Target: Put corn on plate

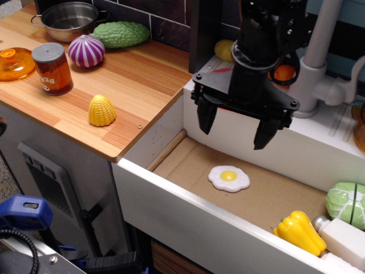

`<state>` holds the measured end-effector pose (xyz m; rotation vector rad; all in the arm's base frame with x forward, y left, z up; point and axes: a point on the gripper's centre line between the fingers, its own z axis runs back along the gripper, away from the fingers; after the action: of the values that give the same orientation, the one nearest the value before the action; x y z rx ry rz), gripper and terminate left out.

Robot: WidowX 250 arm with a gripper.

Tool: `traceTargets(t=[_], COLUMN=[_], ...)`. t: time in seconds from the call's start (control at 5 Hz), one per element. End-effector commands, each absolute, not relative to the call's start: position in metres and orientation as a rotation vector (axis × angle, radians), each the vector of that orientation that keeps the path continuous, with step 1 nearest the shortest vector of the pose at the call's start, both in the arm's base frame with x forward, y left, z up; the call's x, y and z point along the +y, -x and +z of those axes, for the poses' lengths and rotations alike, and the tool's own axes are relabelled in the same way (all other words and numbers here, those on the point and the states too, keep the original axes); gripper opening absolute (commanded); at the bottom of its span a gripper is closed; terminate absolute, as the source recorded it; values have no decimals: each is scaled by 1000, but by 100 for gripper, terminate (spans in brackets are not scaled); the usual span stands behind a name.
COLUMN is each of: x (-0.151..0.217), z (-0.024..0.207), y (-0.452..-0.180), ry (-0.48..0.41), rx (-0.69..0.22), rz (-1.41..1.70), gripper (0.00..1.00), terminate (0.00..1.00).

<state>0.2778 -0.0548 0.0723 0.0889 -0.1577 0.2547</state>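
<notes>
Fried egg (228,178) and yellow pepper (300,232) (both in sink (171,154))

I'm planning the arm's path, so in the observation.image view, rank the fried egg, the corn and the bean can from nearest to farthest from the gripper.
From the gripper, open above the sink:
1. Fried egg, on the sink floor just below the fingers.
2. Corn, on the wooden counter near its front edge, at image left.
3. Bean can, farther left and back on the counter, beside the orange lid.
</notes>
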Motion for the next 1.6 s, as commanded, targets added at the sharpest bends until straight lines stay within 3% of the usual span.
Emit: traceTargets(t=[0.0,0.4,0.8,1.4], x=[-55,21,94,134], z=[72,93,106,67], y=[-278,-286,-282,-266], ry=[-89,-263,-356,-305], rx=[-158,-154,-159,-228], rz=[255,161,64,5], gripper=[100,100,100,100], terminate=[0,0,0,0])
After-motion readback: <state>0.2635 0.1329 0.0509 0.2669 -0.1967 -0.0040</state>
